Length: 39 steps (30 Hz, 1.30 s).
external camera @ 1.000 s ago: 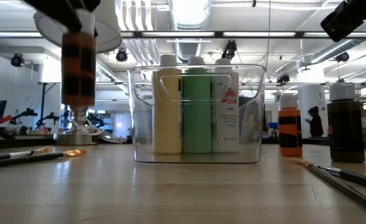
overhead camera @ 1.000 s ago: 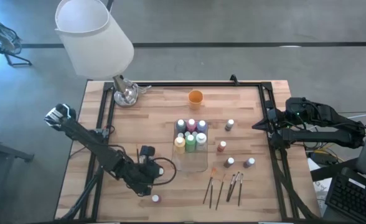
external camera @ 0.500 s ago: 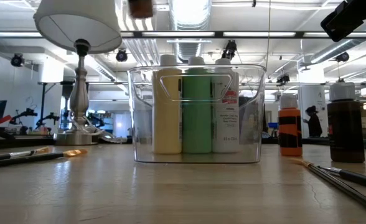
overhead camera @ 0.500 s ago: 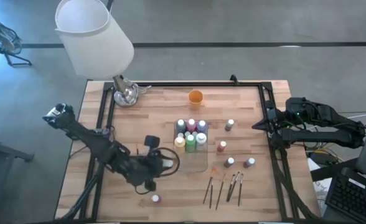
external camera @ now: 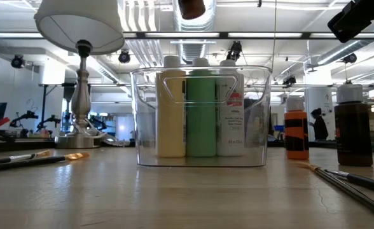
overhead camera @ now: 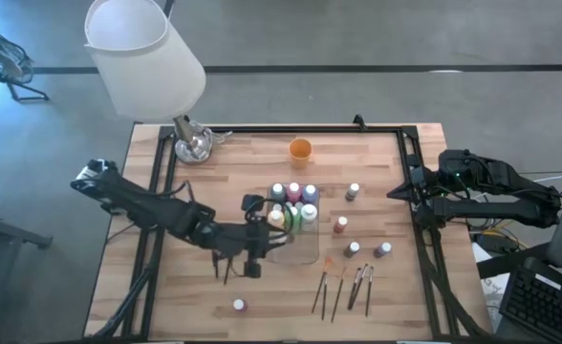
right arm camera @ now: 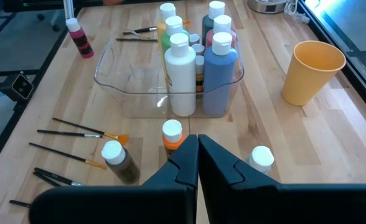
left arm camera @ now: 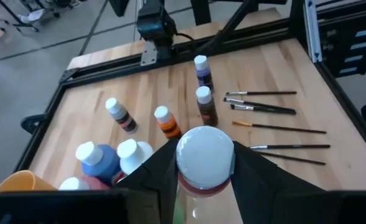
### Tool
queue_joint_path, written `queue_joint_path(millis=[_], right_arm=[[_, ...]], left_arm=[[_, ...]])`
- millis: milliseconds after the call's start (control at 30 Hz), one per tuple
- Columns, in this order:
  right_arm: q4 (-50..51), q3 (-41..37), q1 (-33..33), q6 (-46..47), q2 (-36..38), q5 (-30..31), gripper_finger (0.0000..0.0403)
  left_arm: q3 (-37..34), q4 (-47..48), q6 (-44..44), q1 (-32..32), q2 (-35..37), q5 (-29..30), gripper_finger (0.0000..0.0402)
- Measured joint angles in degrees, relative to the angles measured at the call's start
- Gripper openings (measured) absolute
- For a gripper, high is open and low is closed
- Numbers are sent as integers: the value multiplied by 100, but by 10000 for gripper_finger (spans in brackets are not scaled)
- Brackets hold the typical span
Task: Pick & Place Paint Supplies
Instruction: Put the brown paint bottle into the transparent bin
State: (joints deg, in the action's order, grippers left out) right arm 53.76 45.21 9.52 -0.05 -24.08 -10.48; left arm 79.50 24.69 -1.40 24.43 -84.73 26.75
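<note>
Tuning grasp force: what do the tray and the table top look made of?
Tray: clear, glossy, probably rigid plastic; the bottles show through its walls. Table top: light wood, seemingly butcher-block, with visible plank seams and a low sheen.

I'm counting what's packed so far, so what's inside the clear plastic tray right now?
The clear tray holds upright paint bottles at one end: white, blue, green and yellow show. Others behind them are partly hidden, so no exact count. Its other end is bare.
</note>
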Motion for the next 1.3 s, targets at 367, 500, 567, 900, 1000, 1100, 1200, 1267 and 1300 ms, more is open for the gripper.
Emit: queue_joint_path(millis=[367, 500, 567, 900, 1000, 1100, 1200, 1267, 1300], right_arm=[[0, 0, 0, 0, -2, -1, 8], [0, 0, 0, 0, -1, 0, 8], [2, 0, -2, 0, -1, 0, 8], [2, 0, -2, 0, -2, 0, 8], [2, 0, -2, 1, -1, 0, 8], [2, 0, -1, 0, -2, 0, 8], [0, 0, 0, 0, 0, 0, 8], [2, 0, -1, 0, -2, 0, 8], [0, 0, 0, 0, -2, 0, 8]], left_arm=[[-2, -246, 41, -210, -523, -80, 127], [-2, -223, -21, -248, -654, -80, 127], [-4, -194, -41, -261, -717, -84, 127], [-15, -19, -548, -306, -1156, -19, 127], [-40, 38, -815, -306, -1256, 36, 127], [-155, 40, -1067, -308, -1287, 146, 126], [-410, -49, -1348, -333, -1260, 283, 126], [-604, -73, -1566, -373, -1209, 321, 126], [-703, -112, -1661, -395, -1179, 336, 126]])
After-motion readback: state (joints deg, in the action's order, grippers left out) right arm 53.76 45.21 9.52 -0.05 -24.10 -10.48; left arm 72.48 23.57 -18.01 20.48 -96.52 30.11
